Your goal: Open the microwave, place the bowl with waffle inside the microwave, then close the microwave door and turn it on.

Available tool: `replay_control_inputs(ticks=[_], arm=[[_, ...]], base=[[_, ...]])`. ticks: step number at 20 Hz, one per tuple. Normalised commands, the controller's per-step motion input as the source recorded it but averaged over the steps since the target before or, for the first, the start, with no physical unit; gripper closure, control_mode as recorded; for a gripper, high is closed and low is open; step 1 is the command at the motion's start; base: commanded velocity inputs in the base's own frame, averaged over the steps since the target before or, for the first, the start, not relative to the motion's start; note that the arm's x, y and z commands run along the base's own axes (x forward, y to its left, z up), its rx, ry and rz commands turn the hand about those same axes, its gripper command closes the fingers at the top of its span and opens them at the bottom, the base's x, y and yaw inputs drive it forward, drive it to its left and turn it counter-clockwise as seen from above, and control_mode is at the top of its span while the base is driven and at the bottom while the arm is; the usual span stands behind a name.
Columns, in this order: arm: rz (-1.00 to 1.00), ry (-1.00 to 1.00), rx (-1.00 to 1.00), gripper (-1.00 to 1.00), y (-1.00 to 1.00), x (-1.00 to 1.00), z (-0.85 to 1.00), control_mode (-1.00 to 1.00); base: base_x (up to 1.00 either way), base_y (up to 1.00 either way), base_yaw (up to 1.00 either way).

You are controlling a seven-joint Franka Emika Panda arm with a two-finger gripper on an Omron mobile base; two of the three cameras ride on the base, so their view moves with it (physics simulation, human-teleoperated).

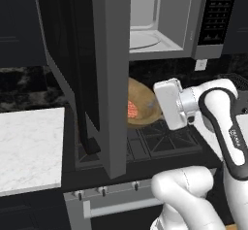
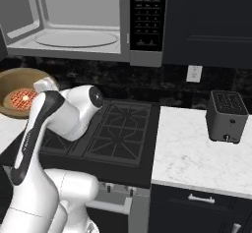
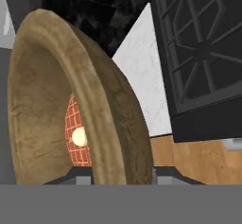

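Note:
The microwave (image 1: 160, 27) (image 2: 74, 18) hangs above the stove with its pale interior exposed. Its door (image 1: 104, 78) is swung wide out to the left. My gripper (image 3: 120, 173) is shut on the rim of the brown wooden bowl (image 1: 144, 102) (image 2: 19, 79) (image 3: 85, 100), one finger on each side of the wall. The bowl hangs in the air below the microwave's opening, tipped on its side. The reddish waffle (image 1: 133, 109) (image 2: 22, 99) (image 3: 78, 133) lies inside it, its pale centre showing.
The black button panel (image 1: 218, 10) (image 2: 145, 13) is on the microwave's right. A dark stove (image 1: 160, 137) (image 2: 118, 129) lies under the bowl. White marble counters (image 1: 29, 146) (image 2: 197, 153) flank it, with a small dark toaster (image 2: 226, 116) on the right one.

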Motion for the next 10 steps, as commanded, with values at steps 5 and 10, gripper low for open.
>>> replay_control_inputs(ticks=[5, 10], arm=[[-0.14, -0.07, 0.04, 1.0, -0.73, -0.16, 1.0, -1.0], [-0.16, -0.04, 0.0, 1.0, -0.47, 0.0, 1.0, -1.0]], base=[[0.0, 0.0, 0.0], [0.0, 0.0, 0.0]])
